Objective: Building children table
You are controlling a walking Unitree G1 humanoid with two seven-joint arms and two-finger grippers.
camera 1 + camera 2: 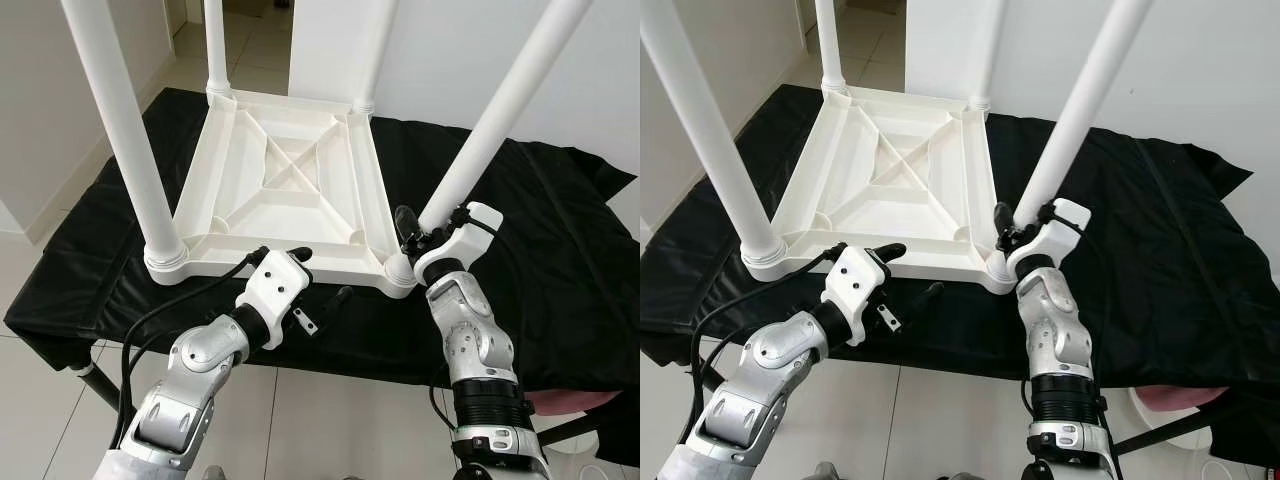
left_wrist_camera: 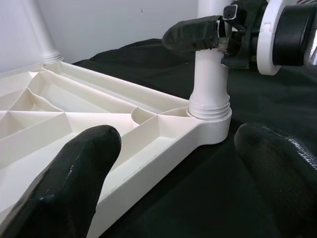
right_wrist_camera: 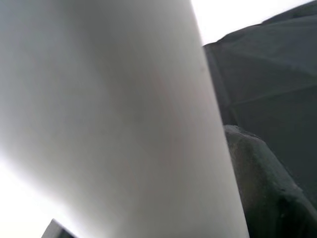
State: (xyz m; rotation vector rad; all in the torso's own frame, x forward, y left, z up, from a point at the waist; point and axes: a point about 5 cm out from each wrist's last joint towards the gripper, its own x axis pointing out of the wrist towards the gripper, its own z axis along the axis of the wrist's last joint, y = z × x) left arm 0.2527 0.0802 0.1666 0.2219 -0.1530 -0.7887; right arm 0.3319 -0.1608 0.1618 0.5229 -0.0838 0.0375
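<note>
Right gripper [image 1: 422,232] grips table leg [image 1: 500,115]; black cloth [image 1: 545,250] beneath upturned tabletop [image 1: 290,185]

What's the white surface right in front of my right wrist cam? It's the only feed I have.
Observer: A table leg, the near right one of the upturned white table. The right end effector is clasped round it just above its socket.
Operator: Other legs in?
Observer: Yes, the other three legs stand upright in their corner sockets.
Operator: Left arm?
Observer: The left end effector is open and straddles the table's near edge, one finger over the frame, the other over the black cloth.
</note>
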